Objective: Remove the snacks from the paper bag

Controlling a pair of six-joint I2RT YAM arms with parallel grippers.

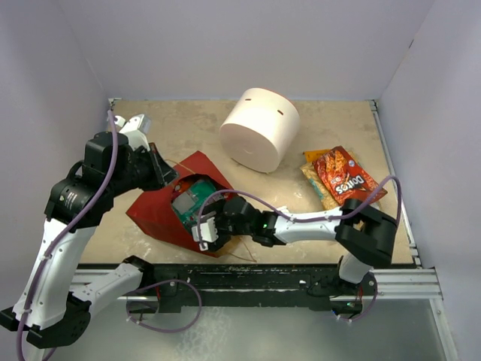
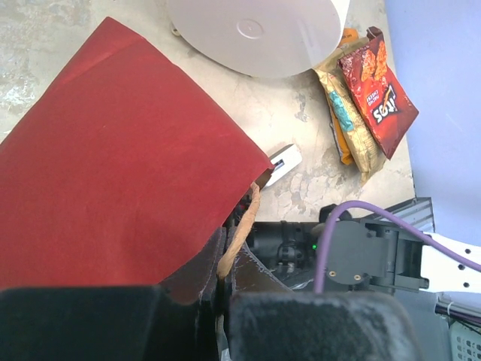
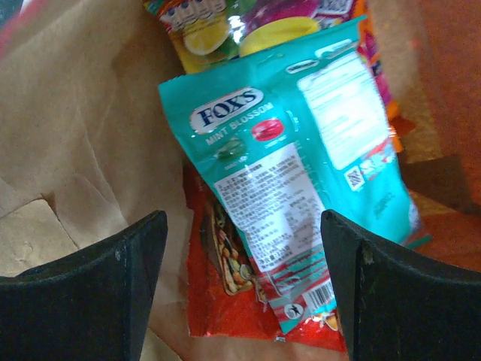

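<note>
The red paper bag [image 1: 154,210] lies on its side, mouth toward the right arm. My left gripper [image 1: 161,174] is shut on its twine handle [image 2: 242,222], holding the mouth up; the red outside [image 2: 113,173] fills much of the left wrist view. My right gripper [image 1: 204,226] is open inside the mouth. Its fingers [image 3: 113,289] straddle a teal FOX'S packet [image 3: 301,150] without touching it. That packet lies on a red packet [image 3: 218,316], with a multicoloured packet [image 3: 240,22] behind. The brown inside [image 3: 75,113] surrounds them. A red Doritos packet [image 1: 346,177] and a yellow packet [image 1: 317,184] lie outside.
A big white cylinder [image 1: 259,128] lies on its side behind the bag, between it and the two packets on the right. White walls close the table on three sides. A metal rail [image 1: 301,274] runs along the near edge.
</note>
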